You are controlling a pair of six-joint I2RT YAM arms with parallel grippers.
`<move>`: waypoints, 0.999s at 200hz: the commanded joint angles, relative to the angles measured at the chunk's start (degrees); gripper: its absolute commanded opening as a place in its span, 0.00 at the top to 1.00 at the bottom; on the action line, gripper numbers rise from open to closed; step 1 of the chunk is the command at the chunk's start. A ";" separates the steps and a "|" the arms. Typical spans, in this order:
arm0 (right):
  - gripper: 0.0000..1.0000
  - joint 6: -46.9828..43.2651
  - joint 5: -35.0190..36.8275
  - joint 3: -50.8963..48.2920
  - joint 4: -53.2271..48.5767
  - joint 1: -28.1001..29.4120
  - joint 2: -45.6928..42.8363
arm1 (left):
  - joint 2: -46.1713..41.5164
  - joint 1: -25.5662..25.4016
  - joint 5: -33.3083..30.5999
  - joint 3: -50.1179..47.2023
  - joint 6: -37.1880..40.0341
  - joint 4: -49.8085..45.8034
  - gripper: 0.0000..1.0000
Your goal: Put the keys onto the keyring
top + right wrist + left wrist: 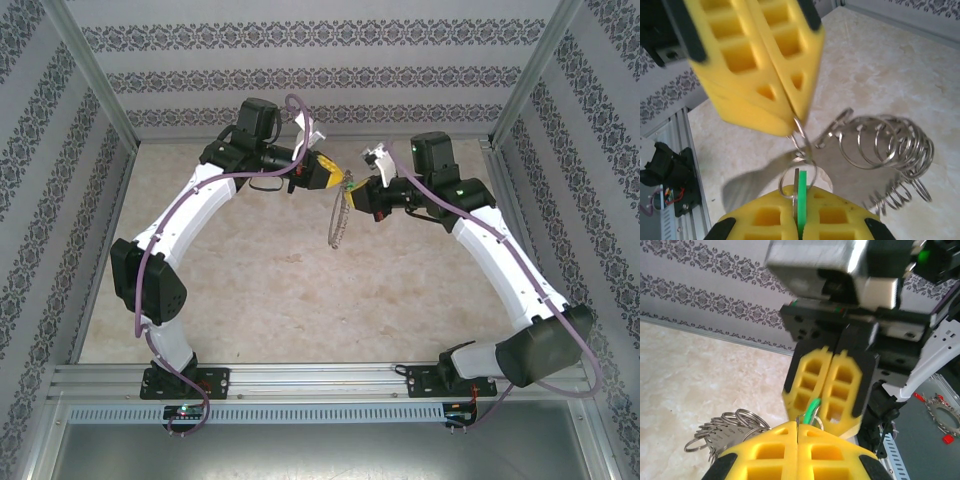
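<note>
- High over the pale marbled bench (250, 290), the two arms meet, their yellow-padded tips almost nose to nose.
- The left claw (797, 432) is pressed together. The right wrist view shows it (795, 117) pinching one small wire loop at its very tip.
- That loop belongs to the keyring (890, 145) (338, 222), a thin silvery metal ring strung with many small wire rings. It fans out to one side and dangles below the claws.
- Whether its lowest rings touch the bench cannot be told.
- The right claw (799, 197) is clamped on the tiny key with the bright green head (803, 220), held edge-on between the pads.
- A silvery ring (797, 175) stands just above the right claw's tips, overlapping the loop held by the left claw.
- In the left wrist view a sliver of green (813, 409) pokes out of the right claw (817, 421), reaching down towards the left claw's tips.
- The bunched rings (725, 432) hang to the left of the left claw's pads.
</note>
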 commanded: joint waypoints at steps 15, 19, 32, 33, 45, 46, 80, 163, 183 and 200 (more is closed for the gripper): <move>1.00 3.98 1.01 4.21 -0.70 -1.10 -0.05 | -1.67 0.39 -3.42 -2.38 -6.68 9.20 0.90; 1.00 4.29 1.01 4.57 -1.00 -1.20 0.23 | -1.64 0.39 -3.80 -2.63 -7.35 9.86 0.88; 1.00 5.00 1.52 5.45 -2.01 -1.33 1.14 | -1.85 0.48 -5.19 -3.81 -9.39 12.67 0.82; 1.00 4.99 1.62 5.49 -2.10 -1.31 1.24 | -1.88 0.48 -5.36 -3.97 -9.56 12.99 0.82; 1.00 5.57 1.83 6.43 -3.16 -1.51 2.25 | -2.24 0.55 -6.88 -5.21 -11.62 15.46 0.74; 1.00 5.62 1.86 6.51 -3.29 -1.58 2.33 | -2.33 0.56 -7.04 -5.33 -11.77 15.71 0.73; 1.00 6.69 2.49 8.53 -5.00 -2.36 4.71 | -4.41 1.79 -11.95 -9.89 -18.10 23.00 0.66; 1.00 8.84 4.52 13.14 -7.54 -4.12 7.60 | -12.84 3.21 -24.64 -28.99 -50.58 48.27 0.51; 1.00 8.76 4.59 14.22 -8.04 -4.42 8.29 | -15.47 3.26 -27.73 -32.95 -58.25 52.23 0.48; 1.00 8.92 4.62 14.96 -8.09 -4.46 8.96 | -18.75 3.25 -33.48 -36.00 -63.19 51.64 0.39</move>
